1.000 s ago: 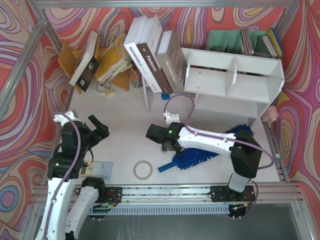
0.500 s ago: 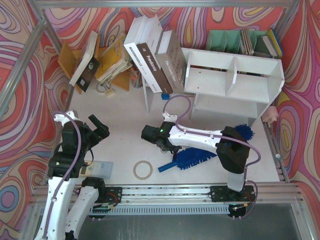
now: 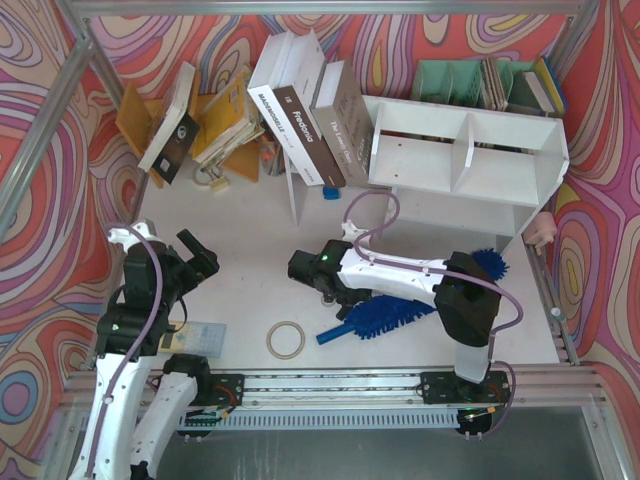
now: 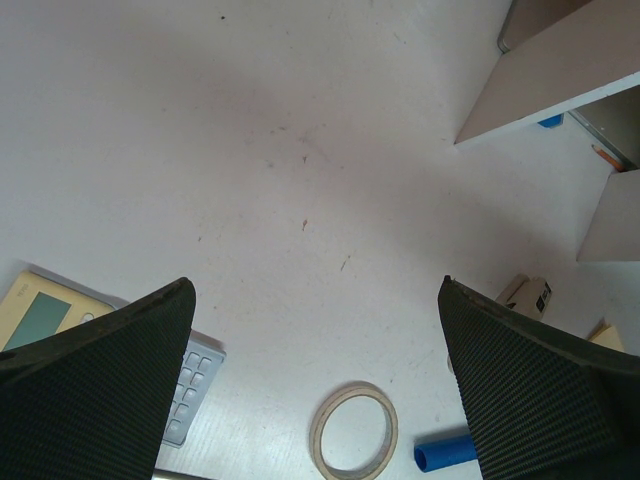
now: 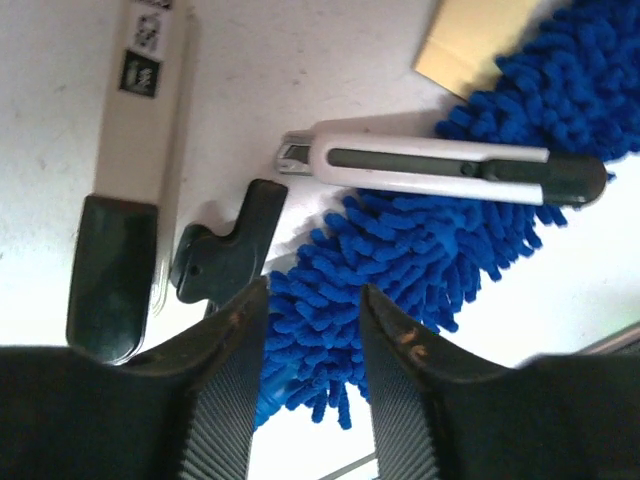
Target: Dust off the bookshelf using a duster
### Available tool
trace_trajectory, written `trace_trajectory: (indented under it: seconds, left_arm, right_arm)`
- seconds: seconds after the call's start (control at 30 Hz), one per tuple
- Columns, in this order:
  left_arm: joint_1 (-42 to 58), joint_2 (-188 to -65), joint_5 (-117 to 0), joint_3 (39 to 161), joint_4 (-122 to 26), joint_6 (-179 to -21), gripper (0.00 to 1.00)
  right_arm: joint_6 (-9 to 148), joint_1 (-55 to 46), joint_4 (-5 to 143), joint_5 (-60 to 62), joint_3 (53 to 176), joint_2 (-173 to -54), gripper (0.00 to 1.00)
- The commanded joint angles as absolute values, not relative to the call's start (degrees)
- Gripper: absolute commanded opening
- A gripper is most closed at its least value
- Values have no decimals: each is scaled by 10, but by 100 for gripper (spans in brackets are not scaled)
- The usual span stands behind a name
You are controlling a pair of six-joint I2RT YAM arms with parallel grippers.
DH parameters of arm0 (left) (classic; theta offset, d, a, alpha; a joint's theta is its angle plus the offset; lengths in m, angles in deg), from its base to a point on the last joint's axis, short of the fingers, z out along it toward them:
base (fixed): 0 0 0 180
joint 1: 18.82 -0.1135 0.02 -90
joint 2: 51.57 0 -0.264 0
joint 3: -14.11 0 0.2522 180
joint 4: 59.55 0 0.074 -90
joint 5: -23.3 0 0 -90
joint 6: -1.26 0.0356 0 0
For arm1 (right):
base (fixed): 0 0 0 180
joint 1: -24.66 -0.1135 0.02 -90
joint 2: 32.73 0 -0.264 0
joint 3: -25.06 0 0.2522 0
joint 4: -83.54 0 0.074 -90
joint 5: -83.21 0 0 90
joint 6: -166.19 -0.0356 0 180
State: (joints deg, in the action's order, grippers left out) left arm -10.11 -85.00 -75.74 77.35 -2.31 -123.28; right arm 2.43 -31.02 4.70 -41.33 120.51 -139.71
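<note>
Nearest, at the lower left of the overhead view, the left gripper (image 4: 315, 290) hangs with its fingers wide apart and nothing between them, a calculator (image 4: 190, 400) and a tape ring (image 4: 353, 432) on the table (image 4: 300, 150) beneath; at lower centre the duster (image 3: 385, 315) lies flat on the table, well short of the bookshelf (image 3: 470, 150) at the upper right; the right gripper (image 5: 308, 300) is down over it, fingers a little apart astride the blue strands, seemingly not clamped, though the fluff hides the contact; a grey utility knife (image 5: 440, 170) lies against the fluff, and beside it a pale strip (image 5: 140, 120) carries a printed label too small to read; I judge the task barely begun: the pickup is in hand, and every board of the shelf is left to wipe; farther back, a dark book spine (image 3: 305, 128) reads "Fredonia"; its neighbours' lettering is partly legible.
</note>
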Motion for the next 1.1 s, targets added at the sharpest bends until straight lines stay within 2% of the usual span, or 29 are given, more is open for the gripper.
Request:
trace_trajectory:
  seconds: [0.0,0.37,0.6,1.07]
  left_arm:
    - [-100,-847,-754,763,-21,-1237,98]
    - [-100,-851,-746,762,-23,-1237,98]
    - [-100,-850,-749,761,-23,-1237,98]
    - [-100,-852,-752,762,-21,-1237,98]
  right_arm:
    - [-104,-302,-53,-445,1192,-1371,47]
    - [-254,-225,-21,-412,1057,-1249,59]
    - [-303,-189,5,-397,1025,-1213,67]
    - [-367,-159,81,-370,970,-1209,66]
